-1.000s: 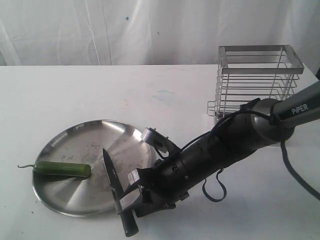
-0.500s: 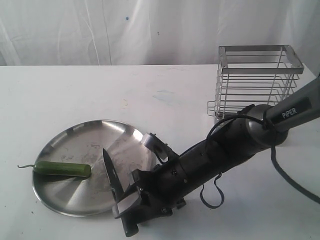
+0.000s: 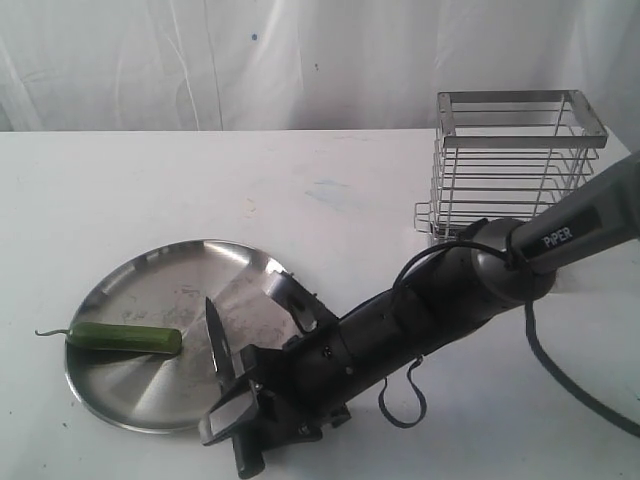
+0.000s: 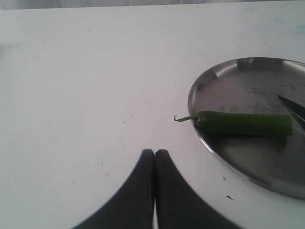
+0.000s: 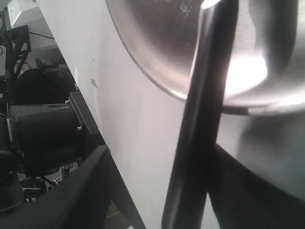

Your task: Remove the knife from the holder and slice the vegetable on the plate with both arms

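Black and slim, the handle of the knife (image 3: pixel 222 347) is lying near the front edge of the desk (image 3: pixel 150 180), while the dark blade is being carried across the rim of the plate (image 3: pixel 150 262). The handle is being straddled by the right fingers (image 3: pixel 228 415), which are being kept spread, one on each side, with no pinch showing. If they are closed off-centre or at this slant, the handle is likely to be rolled or levered. The blade could then be skated over the steel, or the plate tipped at its rim. A knife gripped low on its handle could also be swung out of line while it is being lifted.

Farther in, the vegetable (image 3: pixel 125 338) is lying on the side of the plate toward the desk's left edge, apart from the blade tip, with nothing pressing on it. It is being shown as a slim, glossy green pepper, blunt at the end nearer the knife, its thin curled stem poking just past the rim. Round and smooth on polished metal, it is likely to be rolled or pushed away under the blade unless it is being pinned. The left fingers (image 4: pixel 143 191), pressed together and empty, are being held over bare desk on the stem side, short of the pepper.

Toward the far right corner the holder (image 3: pixel 515 160) is standing with no knife showing in it.
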Available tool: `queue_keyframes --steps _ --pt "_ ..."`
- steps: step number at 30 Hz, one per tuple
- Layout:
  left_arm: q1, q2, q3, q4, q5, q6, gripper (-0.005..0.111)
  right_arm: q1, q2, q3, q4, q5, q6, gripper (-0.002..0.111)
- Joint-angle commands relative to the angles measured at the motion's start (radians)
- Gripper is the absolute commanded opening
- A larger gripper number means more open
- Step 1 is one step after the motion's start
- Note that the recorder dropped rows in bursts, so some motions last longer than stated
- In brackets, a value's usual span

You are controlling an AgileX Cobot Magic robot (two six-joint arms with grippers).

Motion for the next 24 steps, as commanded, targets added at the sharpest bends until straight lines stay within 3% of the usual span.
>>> queue_keyframes --steps 1,12,14,15,22,24 --pt "-0.007 -0.005 0.002 -0.004 -0.001 0.000 0.000 0.022 0.026 0.007 0.014 -0.087 -0.004 0.054" --pt "-0.007 -0.005 0.002 -0.004 -0.001 0.000 0.000 0.022 0.026 -0.018 0.040 -0.159 0.144 0.053" --pt "-0.007 -0.005 0.002 -0.004 -0.001 0.000 0.000 0.022 0.026 -0.018 0.037 -0.161 0.167 0.046" --pt "-0.007 -0.005 0.002 -0.004 -0.001 0.000 0.000 0.022 0.026 -0.018 0.031 -0.163 0.192 0.036" --pt "-0.007 -0.005 0.002 -0.004 -0.001 0.000 0.000 0.022 0.024 -0.018 -0.001 -0.153 0.239 0.000" --pt "-0.007 -0.005 0.002 -0.004 -0.001 0.000 0.000 0.022 0.024 -0.018 -0.001 -0.153 0.238 0.000"
